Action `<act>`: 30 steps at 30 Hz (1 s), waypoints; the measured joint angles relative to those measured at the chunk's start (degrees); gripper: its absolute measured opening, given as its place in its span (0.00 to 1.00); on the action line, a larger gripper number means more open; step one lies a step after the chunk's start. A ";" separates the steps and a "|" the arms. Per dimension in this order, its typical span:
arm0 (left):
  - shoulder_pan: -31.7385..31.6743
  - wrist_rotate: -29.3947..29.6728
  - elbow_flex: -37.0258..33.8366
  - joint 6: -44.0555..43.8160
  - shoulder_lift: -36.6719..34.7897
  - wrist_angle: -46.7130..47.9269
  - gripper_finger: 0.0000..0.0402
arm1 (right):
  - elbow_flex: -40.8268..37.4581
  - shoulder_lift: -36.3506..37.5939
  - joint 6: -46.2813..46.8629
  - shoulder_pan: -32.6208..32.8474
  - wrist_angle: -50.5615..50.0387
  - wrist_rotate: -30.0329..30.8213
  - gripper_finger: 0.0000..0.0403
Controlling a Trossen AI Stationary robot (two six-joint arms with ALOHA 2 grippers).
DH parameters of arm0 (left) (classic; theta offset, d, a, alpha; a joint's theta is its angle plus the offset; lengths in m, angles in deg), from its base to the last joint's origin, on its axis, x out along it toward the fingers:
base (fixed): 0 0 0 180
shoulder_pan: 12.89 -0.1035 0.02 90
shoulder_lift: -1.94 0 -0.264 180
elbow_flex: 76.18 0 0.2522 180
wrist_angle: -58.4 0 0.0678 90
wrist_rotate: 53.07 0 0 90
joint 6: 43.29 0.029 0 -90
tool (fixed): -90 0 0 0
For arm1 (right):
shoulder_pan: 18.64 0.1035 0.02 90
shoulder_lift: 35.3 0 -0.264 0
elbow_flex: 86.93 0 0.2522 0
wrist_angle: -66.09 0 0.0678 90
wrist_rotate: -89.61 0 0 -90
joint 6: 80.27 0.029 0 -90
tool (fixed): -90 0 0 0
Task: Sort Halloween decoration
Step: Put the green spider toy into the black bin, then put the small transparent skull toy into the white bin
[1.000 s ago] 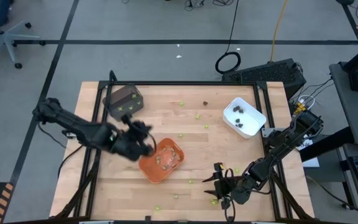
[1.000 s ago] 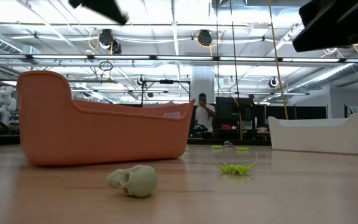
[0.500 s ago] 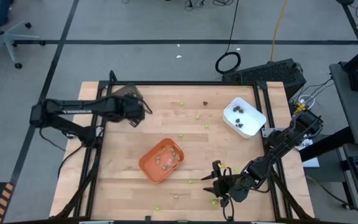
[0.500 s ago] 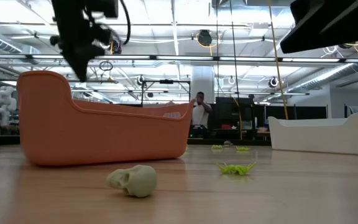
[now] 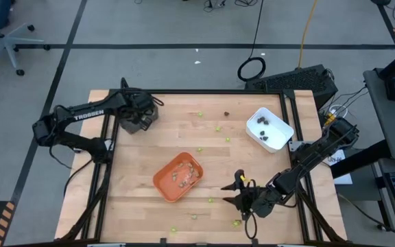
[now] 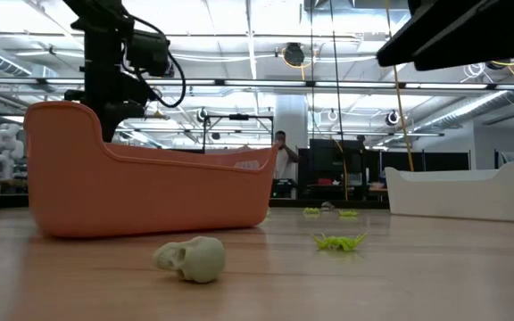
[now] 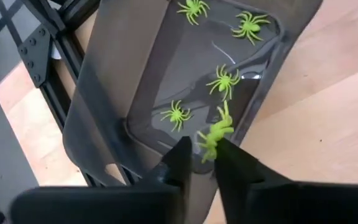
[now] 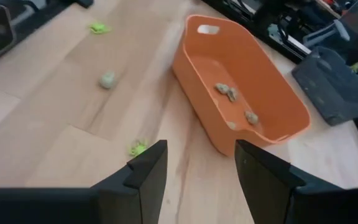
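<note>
The left gripper point(image 7: 199, 163), jaws narrowly parted about a spiky lime-green plastic spider point(image 7: 215, 134), perhaps no longer pinching it, hangs over the glossy dark grey tray point(image 7: 110, 93) at the wooden table's point(image 5: 218, 158) far left corner, while the right gripper point(image 8: 196, 163) gapes empty near the smooth orange oval tray point(image 8: 272, 99).

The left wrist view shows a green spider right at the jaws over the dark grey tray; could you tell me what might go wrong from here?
1. The lime-green spider sits between the tips of the left gripper, near the wall of the dark grey tray; it might cling to a jaw or drop outside.
2. The right gripper hovers open close to the orange tray and might nudge it.
</note>
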 joint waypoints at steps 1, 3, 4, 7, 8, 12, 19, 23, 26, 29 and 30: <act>-0.15 0.20 -0.05 0.00 0.00 -0.11 0.18 | 0.00 0.00 -0.13 -0.29 0.00 -0.05 0.43; -0.02 2.28 -0.04 -0.10 0.00 -0.28 0.24 | 0.00 0.02 -0.44 -1.00 -0.10 -0.06 0.43; 0.08 3.43 -0.02 -0.12 0.00 -0.29 0.27 | 0.00 0.02 -0.54 -1.35 -0.35 -0.08 0.43; 1.07 5.17 -0.03 -0.17 0.00 -0.27 0.32 | 0.00 1.07 -0.98 -2.33 -2.05 -0.14 0.43; 1.75 5.23 -0.02 -0.39 0.00 -0.30 0.33 | 0.00 1.80 -0.82 -2.83 -2.72 -0.15 0.43; 5.70 5.32 -0.02 -1.75 -0.41 -2.01 0.34 | 0.00 6.16 0.49 -4.85 -8.12 -0.04 0.43; 18.62 9.40 -0.02 -4.96 -2.37 -10.90 0.34 | 0.02 14.78 2.12 -10.56 -18.73 3.65 0.43; 27.40 15.26 -0.02 -5.02 -2.49 -16.31 0.34 | 0.02 17.43 6.73 -17.01 -25.16 4.43 0.43; 33.51 19.33 -0.02 -5.86 -2.10 -19.87 0.34 | 0.00 17.73 7.85 -23.25 -27.00 2.90 0.43; 38.90 23.26 -0.02 -8.70 -1.72 -21.69 0.34 | 0.00 17.75 7.34 -31.25 -25.94 -1.99 0.43; 40.62 24.72 -0.02 -9.86 -1.62 -21.89 0.34 | 0.00 17.75 6.59 -34.17 -25.69 -4.38 0.43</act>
